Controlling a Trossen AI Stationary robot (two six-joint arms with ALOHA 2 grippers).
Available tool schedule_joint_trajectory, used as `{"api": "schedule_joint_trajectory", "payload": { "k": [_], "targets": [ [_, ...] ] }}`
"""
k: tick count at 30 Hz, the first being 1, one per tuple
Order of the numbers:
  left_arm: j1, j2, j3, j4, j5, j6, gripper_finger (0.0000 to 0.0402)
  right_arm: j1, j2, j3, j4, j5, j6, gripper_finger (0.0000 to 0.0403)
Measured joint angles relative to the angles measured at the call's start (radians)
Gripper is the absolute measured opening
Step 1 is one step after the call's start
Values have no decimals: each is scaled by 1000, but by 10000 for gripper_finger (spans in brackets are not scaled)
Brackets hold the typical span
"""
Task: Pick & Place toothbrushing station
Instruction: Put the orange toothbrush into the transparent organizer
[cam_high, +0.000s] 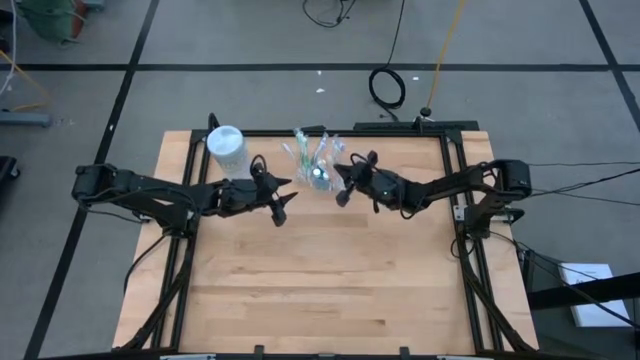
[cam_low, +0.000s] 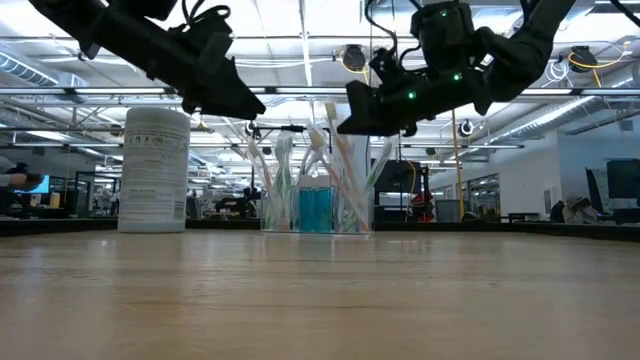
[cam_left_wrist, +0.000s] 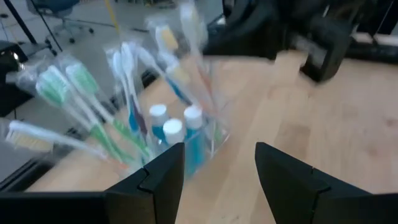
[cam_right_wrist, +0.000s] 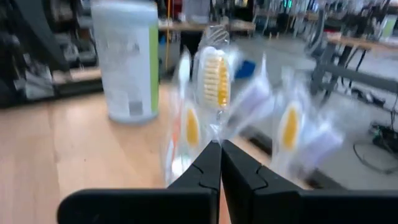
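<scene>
We judge step: approach, nothing lifted yet. Cup (cam_high: 318, 172) stands upright on worktop (cam_high: 320, 290) near far edge, holding fan of toothbrushes (cam_high: 312, 150) and blue toothpaste tubes (cam_low: 314, 209). Left gripper (cam_high: 281, 203) hovers just left of cup, fingers apart. Right gripper (cam_high: 343, 187) hovers just right of cup, fingers pressed together, empty. Canister (cam_high: 227, 150) left of cup. Next: right gripper opens, we pick one brush.

Tall white cylindrical container (cam_high: 226, 150) with printed label stands upright at far left of light wooden table (cam_high: 320, 290). Coiled black cable (cam_high: 387, 87) lies on grey floor beyond table.
</scene>
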Motion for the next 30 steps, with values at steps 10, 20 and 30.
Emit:
{"api": "schedule_joint_trajectory", "payload": {
  "k": [10, 20, 30],
  "targets": [
    [-8, -1, 2, -15, 2, -21, 202, 0, -10, 1, -204, 122, 58, 0],
    [-8, -1, 2, -29, 2, -44, 202, 0, -15, 1, -219, 126, 56, 14],
    [-57, -66, 3, -82, 2, -51, 202, 15, -162, 1, -505, 128, 66, 94]
  ]
}}
